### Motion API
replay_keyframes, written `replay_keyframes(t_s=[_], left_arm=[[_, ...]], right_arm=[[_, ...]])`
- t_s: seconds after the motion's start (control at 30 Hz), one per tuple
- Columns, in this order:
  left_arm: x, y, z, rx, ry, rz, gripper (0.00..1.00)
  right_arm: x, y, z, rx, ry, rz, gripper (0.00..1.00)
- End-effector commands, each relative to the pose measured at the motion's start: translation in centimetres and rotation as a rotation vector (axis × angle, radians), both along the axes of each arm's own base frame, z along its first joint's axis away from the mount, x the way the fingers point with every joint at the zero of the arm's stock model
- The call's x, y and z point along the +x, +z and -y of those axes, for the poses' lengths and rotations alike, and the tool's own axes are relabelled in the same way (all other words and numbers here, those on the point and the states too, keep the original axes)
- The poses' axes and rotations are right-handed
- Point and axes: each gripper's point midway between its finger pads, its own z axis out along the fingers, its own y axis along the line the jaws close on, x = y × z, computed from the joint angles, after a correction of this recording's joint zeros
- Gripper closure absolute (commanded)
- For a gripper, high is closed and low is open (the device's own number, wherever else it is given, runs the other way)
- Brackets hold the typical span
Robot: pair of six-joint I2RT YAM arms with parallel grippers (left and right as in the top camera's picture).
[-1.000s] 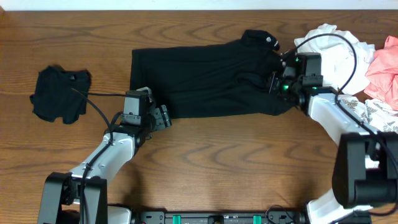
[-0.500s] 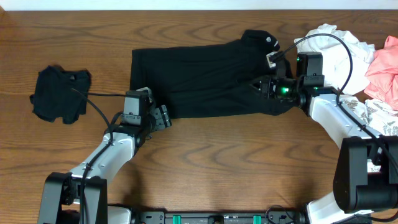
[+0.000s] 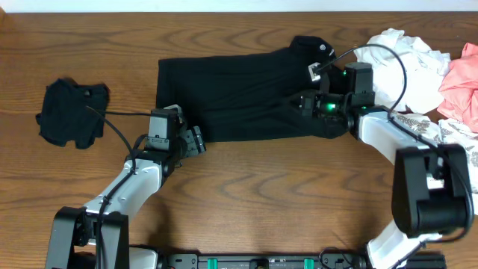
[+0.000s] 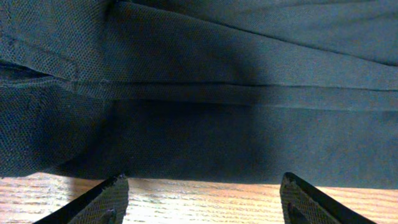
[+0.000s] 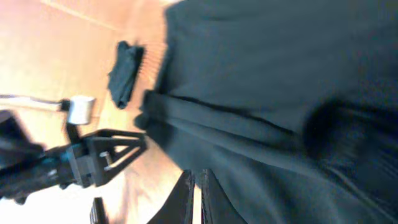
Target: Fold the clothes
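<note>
Black shirt (image 3: 239,90) is lying across the middle of the tabletop (image 3: 261,194), reading as a long band. Its collar (image 3: 308,45) and small white tag (image 3: 324,49) are sitting at the upper right end. The long edges are running fairly straight. So the lengthwise folds appear done, while the cross folds that would shorten it into a packet are not.

Right fingers (image 5: 186,193) are clenching tight together at the shirt's right end, just below the collar. From the wrist view they appear to be closed on nothing, up above the black cloth.

Left fingers (image 4: 106,199) are hanging spread wide at the shirt's lower left edge, over bare wood, gripping nothing. The hem is lying just ahead of them.

Farther out, a small black garment (image 3: 71,112) is sitting bunched at the left of the frame. Whether it is folded is not clear.

At the right edge, a white garment (image 3: 399,63), a pink garment (image 3: 463,78) and a leaf-print garment (image 3: 457,138) are lying heaped and crumpled.

Judging overall, the task is early to midway, with one shirt partly folded and the heap waiting.
</note>
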Motion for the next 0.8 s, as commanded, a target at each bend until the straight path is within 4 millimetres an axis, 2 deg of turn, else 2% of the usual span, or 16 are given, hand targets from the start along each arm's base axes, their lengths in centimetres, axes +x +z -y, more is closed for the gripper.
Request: replay_keyframes(t_s=[0.0, 0.23, 0.37, 0.4, 0.53, 0.63, 0.77], left_arm=[[0.5, 0.9, 0.1, 0.008, -0.011, 0.027, 0.22], [0.5, 0.8, 0.1, 0.008, -0.011, 0.026, 0.21], [0.3, 0.7, 0.0, 0.009, -0.011, 0.017, 0.21], [0.3, 0.7, 0.0, 0.009, -0.011, 0.013, 0.22], [0.2, 0.6, 0.0, 0.01, -0.011, 0.01, 0.21], [0.2, 0.6, 0.0, 0.01, -0.011, 0.01, 0.21], [0.2, 0.6, 0.0, 0.011, -0.011, 0.01, 0.21]], right_arm=[[0.2, -3.5, 0.6, -0.061, -0.086, -0.103, 0.94], [1.2, -8.3, 2.9, -0.213, -0.207, -0.158, 0.9], [1.4, -10.7, 4.4, -0.278, -0.307, -0.235, 0.78], [1.3, -11.6, 4.8, -0.286, -0.349, -0.276, 0.72], [0.7, -14.1, 5.3, -0.269, -0.419, -0.404, 0.67], [-0.1, -15.1, 4.8, -0.252, -0.391, -0.441, 0.65], [-0.4, -14.9, 4.1, -0.251, -0.318, -0.396, 0.61]])
